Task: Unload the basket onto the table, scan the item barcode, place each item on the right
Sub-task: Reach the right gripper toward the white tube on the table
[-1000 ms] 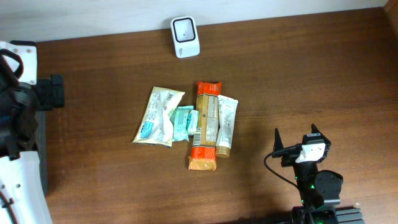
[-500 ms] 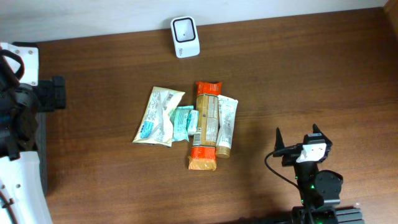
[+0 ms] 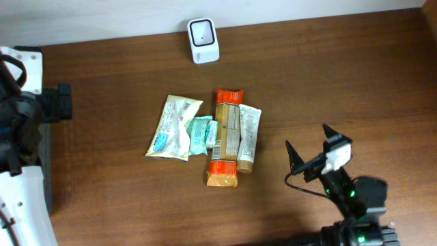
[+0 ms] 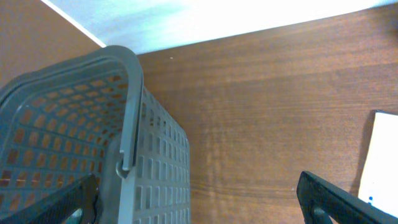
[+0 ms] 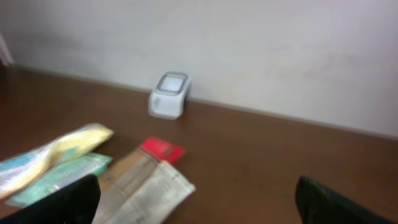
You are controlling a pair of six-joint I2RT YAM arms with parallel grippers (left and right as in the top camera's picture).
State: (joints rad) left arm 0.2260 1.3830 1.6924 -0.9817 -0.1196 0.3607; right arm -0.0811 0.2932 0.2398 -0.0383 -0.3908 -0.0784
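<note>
A pile of items lies mid-table: a cream pouch [image 3: 174,127], a teal packet [image 3: 202,135], an orange-ended bar [image 3: 227,137] and a white tube [image 3: 248,137]. The white scanner [image 3: 203,40] stands at the back edge by the wall. My right gripper [image 3: 308,140] hovers open to the right of the pile, holding nothing. Its wrist view shows the scanner [image 5: 169,95], the bar [image 5: 140,165] and the tube [image 5: 152,196] ahead between its spread fingers [image 5: 56,202]. My left gripper [image 4: 199,208] is open and empty at the far left, beside a basket. No barcode is readable.
A grey slotted basket [image 4: 74,137] with a handle stands at the table's left end, right by the left gripper's finger. A white flat thing [image 4: 380,155] shows at that view's right edge. The white wall runs along the table's back edge.
The right gripper has swung left and turned toward the pile of items. The left arm and the items have not moved.
</note>
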